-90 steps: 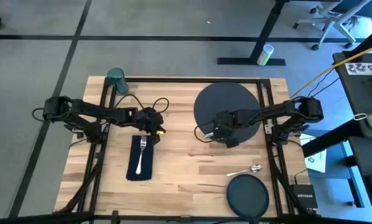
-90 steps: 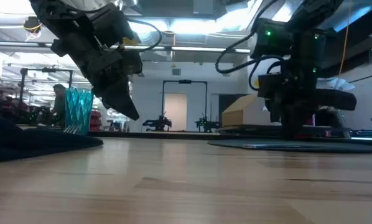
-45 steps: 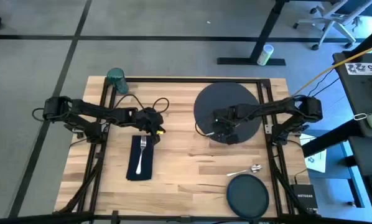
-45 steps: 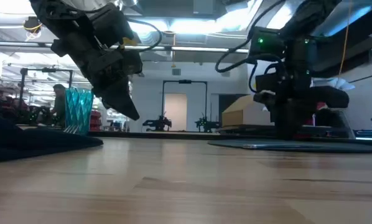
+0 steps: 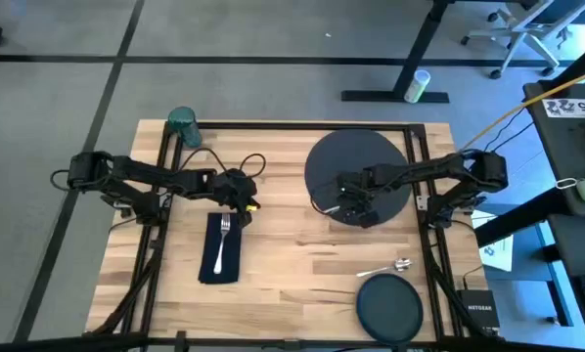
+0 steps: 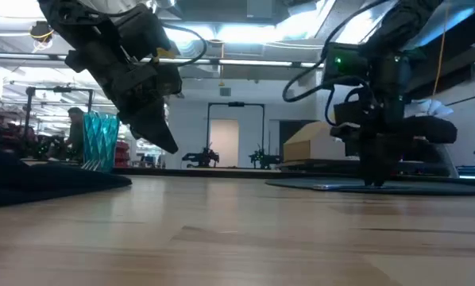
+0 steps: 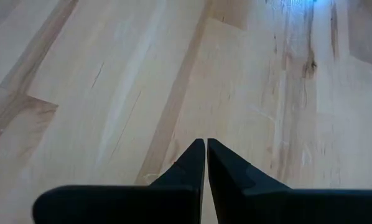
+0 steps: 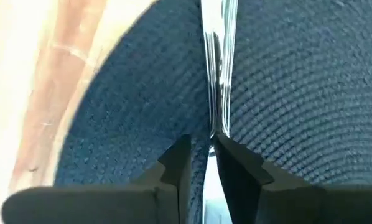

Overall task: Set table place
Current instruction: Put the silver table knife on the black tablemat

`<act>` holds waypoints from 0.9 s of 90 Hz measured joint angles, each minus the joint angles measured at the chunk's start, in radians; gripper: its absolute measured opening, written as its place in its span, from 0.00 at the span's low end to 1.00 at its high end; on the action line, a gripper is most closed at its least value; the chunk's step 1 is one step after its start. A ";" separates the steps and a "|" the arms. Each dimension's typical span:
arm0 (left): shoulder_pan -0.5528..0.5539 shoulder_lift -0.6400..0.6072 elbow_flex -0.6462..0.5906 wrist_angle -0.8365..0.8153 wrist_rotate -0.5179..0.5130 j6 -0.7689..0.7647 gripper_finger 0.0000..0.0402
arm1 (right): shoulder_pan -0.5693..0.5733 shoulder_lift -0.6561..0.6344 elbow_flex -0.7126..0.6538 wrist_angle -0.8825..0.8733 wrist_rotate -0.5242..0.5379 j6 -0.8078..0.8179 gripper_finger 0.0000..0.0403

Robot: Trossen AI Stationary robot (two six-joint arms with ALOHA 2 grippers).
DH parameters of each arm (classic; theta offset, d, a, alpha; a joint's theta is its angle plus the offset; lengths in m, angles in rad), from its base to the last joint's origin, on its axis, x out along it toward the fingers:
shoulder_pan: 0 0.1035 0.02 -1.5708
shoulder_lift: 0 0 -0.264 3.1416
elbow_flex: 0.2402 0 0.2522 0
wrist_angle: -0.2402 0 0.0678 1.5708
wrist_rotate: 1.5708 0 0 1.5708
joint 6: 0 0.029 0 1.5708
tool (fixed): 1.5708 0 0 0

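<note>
The large dark charger (image 5: 356, 166) lies at the table's far right. A silver knife (image 8: 218, 68) lies flat on it, and my right gripper (image 5: 359, 205) is down on the charger's near part, open around the knife. My left gripper (image 5: 240, 192) hangs shut above bare wood (image 7: 173, 74), just past the far end of the navy napkin (image 5: 221, 249). The silver fork (image 5: 222, 238) lies on the napkin. The teal cup (image 5: 182, 121) stands at the far left corner. The spoon (image 5: 385, 266) and the small dark plate (image 5: 390, 305) lie near right. My right gripper has the knife's narrow silver shaft (image 8: 214, 127) between its two fingertips (image 8: 177, 155), the right one at the knife, the left one clear of it. The fingers come from above, pointing down, and lie across the knife. The knife rests flat on the charger, running on ahead of the fingers.
Black rails (image 5: 417, 166) edge the table on both sides. Bare wood (image 5: 302, 254) lies between the napkin and the spoon. In the low view the cup (image 6: 99, 141) stands behind the left arm, and the room shows beyond.
My right gripper has shifted a little toward the table's far edge, further onto the charger, staying low over it.
</note>
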 joint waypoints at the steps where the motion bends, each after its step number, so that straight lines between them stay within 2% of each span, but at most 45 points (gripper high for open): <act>1: 0.000 0.000 0.000 0.000 0.000 0.000 0.00 | -0.001 0.000 0.000 0.002 0.000 0.000 0.15; 42: 0.000 0.000 0.000 0.000 0.000 -0.003 0.00 | -0.017 0.002 0.009 0.021 -0.002 0.021 0.16; 52: 0.000 0.000 0.000 0.000 0.000 -0.003 0.00 | -0.017 0.003 0.009 0.021 0.019 0.021 0.17; 81: 0.000 0.000 0.000 0.000 0.000 0.002 0.00 | -0.017 0.003 0.040 0.027 -0.002 0.012 0.21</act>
